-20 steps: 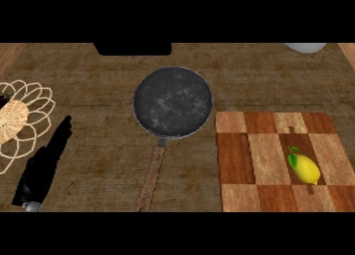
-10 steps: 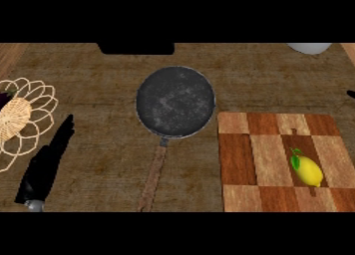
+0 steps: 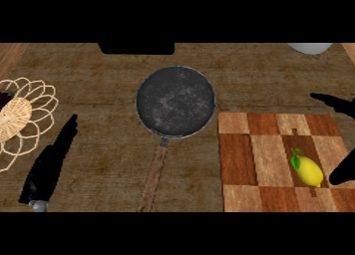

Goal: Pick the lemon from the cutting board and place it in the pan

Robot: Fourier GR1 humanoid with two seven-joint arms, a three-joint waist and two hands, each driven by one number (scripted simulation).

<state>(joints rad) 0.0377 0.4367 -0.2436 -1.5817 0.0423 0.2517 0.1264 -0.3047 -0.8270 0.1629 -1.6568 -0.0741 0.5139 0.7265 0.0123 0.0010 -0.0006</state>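
From the head view, your target is the small yellow lemon with a green leaf (image 3: 307, 170), lying on the checkered brown wooden cutting board (image 3: 262, 164) toward its right side, long axis running roughly up and down the view with the leaf end farther from you. Your right hand (image 3: 351, 167) is by far the nearer one: its dark thumb or palm edge sits just beside the lemon on the right, while its fingers (image 3: 335, 102) stretch out straight and spread above the board's far right corner. So the lemon lies to the left of that hand, just outside the open span, and nothing is clamped on it yet.

Your left hand (image 3: 52, 162) rests at the lower left with its fingers straight and together, well apart from the board; leave it there.

The round dark grey frying pan with a wooden handle (image 3: 175, 101) sits to the left of the board, just beyond its top left corner, bowl bare. You would judge the carry as short and leftward, over flat wood-grain counter (image 3: 99, 74). The woven wicker trivet (image 3: 15, 122) with a dark purple aubergine (image 3: 0, 104) stays clear of that path.
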